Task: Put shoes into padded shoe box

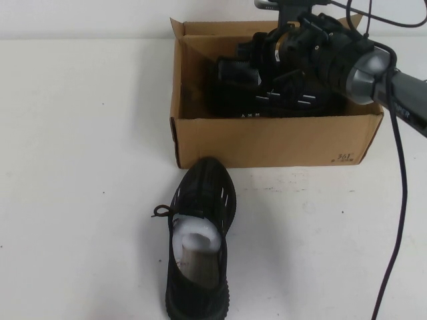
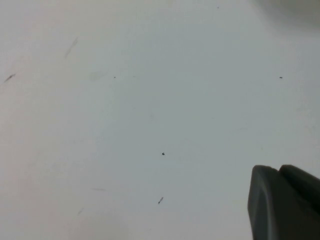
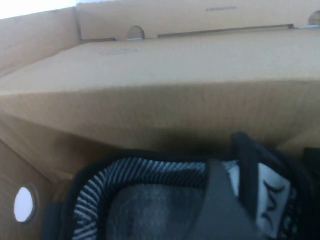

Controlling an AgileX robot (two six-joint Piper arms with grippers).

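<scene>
Box: brown cardboard, flaps upright, standing at the far side of the counter; the raised flaps leave the top clear for loading from above. A round side hole shows in the right wrist view.

Shoe one: black, inside the box, lying along most of the box's length, which looks long enough to take it flat. In the right wrist view its collar and striped lining sit close under the box wall.

Right end effector: reaching down into the box over shoe one; a dark finger lies against the shoe's opening. Whether it grips the shoe or has let go cannot be told.

Shoe two: on the counter just in front of the box, toe almost touching the near wall, white paper stuffing keeping its shape. It is not yet boxed, so the task looks about half done.

Left end effector: out of the high view, hovering over bare counter, apparently parked; closed.
</scene>
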